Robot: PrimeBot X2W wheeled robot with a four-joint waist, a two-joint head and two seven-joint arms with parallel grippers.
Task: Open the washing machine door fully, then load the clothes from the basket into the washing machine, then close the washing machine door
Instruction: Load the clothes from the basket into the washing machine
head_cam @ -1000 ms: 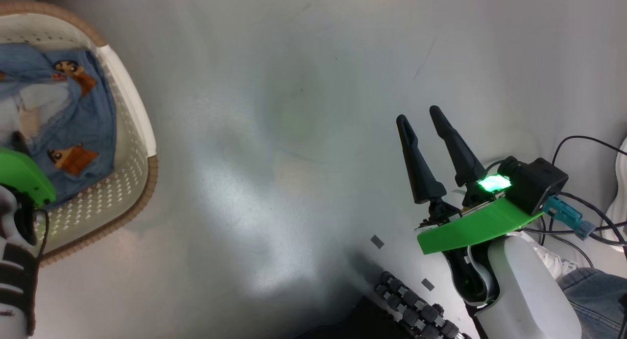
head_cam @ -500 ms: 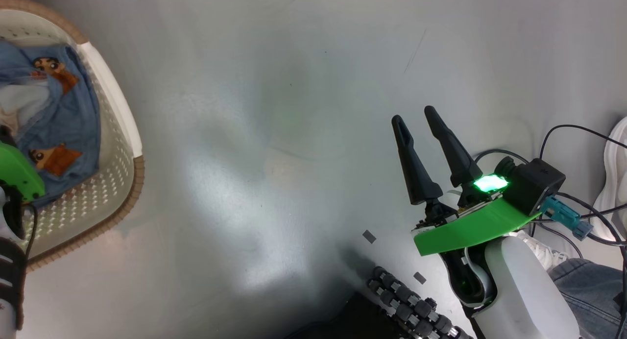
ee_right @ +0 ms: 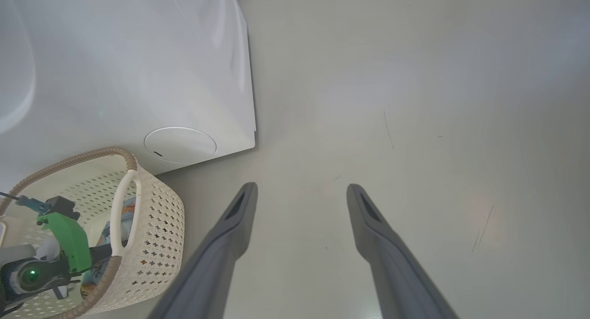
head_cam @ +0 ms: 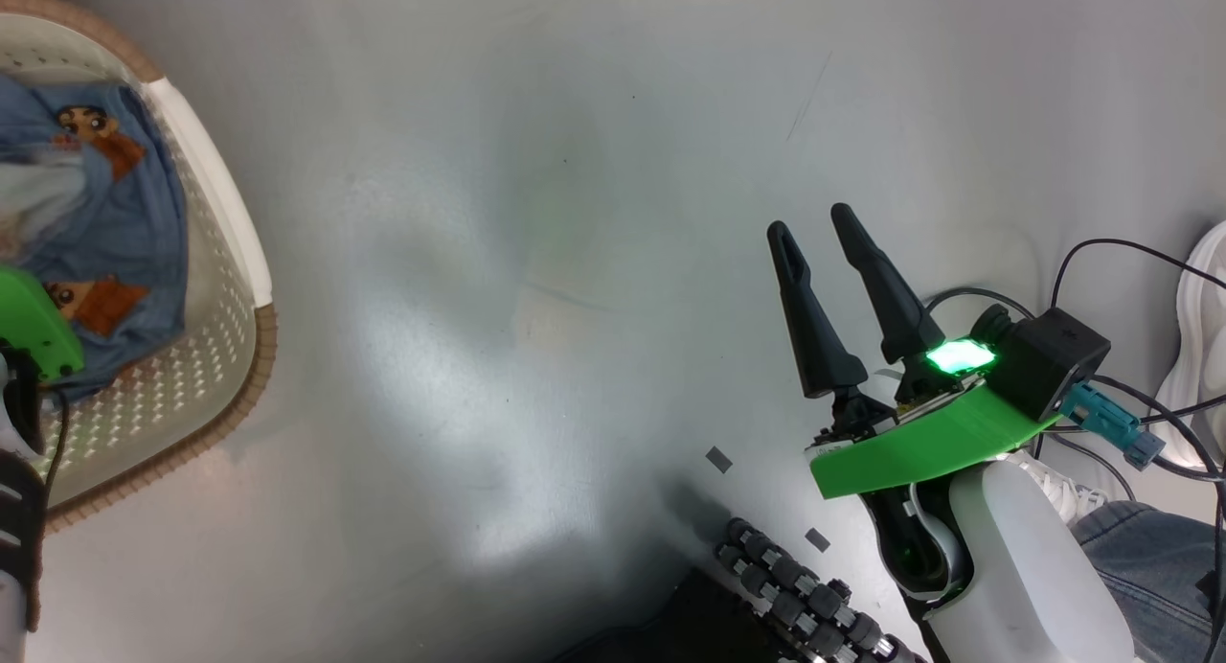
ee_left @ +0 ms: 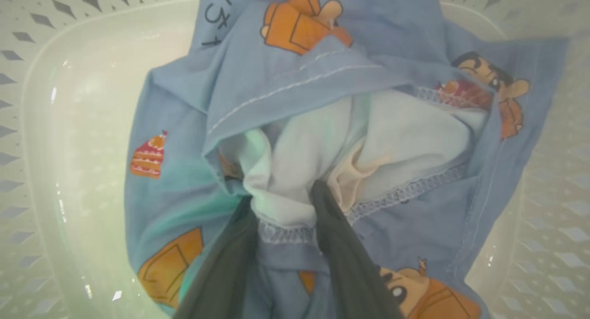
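Handling: small soft clothes [ee_left: 295, 65], light blue cloth with orange-brown cartoon prints around a pale cream-white layer, were judged light, limp and not fragile. Best taken at a bunched fold, since a flat layer would likely slip. They lay in the cream perforated plastic basket [ee_left: 55, 125], directly under the left gripper [ee_left: 283, 197], whose fingers [ee_left: 332, 236] were partly closed with a pale fold gathered between them. Count: one blue piece certain, the pale piece possibly a second; one basket. Right gripper [head_cam: 810, 220] fingers were spread wide and empty, with the basket well off to their left.
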